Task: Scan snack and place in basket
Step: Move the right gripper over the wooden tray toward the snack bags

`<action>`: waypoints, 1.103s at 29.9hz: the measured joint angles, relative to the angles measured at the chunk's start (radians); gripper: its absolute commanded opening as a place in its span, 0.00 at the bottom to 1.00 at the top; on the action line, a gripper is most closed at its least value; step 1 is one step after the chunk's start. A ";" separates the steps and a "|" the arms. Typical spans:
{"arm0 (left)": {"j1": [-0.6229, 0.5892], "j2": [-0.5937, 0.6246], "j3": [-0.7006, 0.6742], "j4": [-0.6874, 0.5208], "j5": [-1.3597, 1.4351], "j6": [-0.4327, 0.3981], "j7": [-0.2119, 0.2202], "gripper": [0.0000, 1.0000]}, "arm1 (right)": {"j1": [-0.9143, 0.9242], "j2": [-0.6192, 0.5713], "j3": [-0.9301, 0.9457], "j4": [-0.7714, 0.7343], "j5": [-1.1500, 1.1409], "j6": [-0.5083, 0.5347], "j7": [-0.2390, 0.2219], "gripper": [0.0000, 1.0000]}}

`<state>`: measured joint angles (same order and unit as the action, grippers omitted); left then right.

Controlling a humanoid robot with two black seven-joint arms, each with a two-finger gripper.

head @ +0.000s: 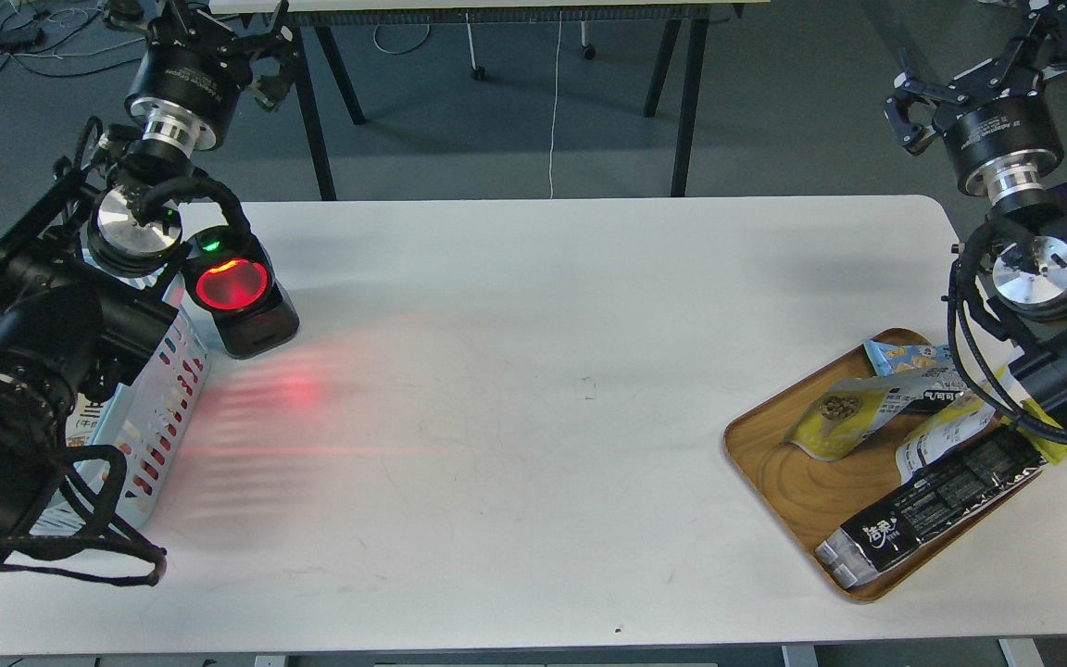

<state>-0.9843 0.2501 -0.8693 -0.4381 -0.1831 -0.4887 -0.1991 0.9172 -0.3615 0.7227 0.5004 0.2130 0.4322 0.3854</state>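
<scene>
Yellow-white snack (844, 419) on wood-grain brown tray (779, 482)
Light-blue slotted basket (158, 408), long black packet (936, 505), scanner (237, 296) glowing red

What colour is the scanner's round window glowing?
Red, with a small green light above it; the scanner shows clearly in the head view.

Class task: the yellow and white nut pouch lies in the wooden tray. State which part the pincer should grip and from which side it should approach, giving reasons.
Probably grip the nut pouch across its yellow end, coming down from above. It lies flat in the wooden tray, that end is uncovered toward the tray's bare left part, while its other end meets the other packets. The right pincer is nearer.
</scene>
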 measured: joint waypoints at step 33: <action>-0.004 -0.003 0.007 -0.013 0.002 0.000 -0.002 0.99 | 0.989 -0.465 -1.289 0.992 -1.353 -0.165 0.099 0.93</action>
<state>-0.9879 0.2470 -0.8622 -0.4510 -0.1810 -0.4887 -0.2008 1.9065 -0.8260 -0.5659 1.4928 -1.1397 0.2671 0.4840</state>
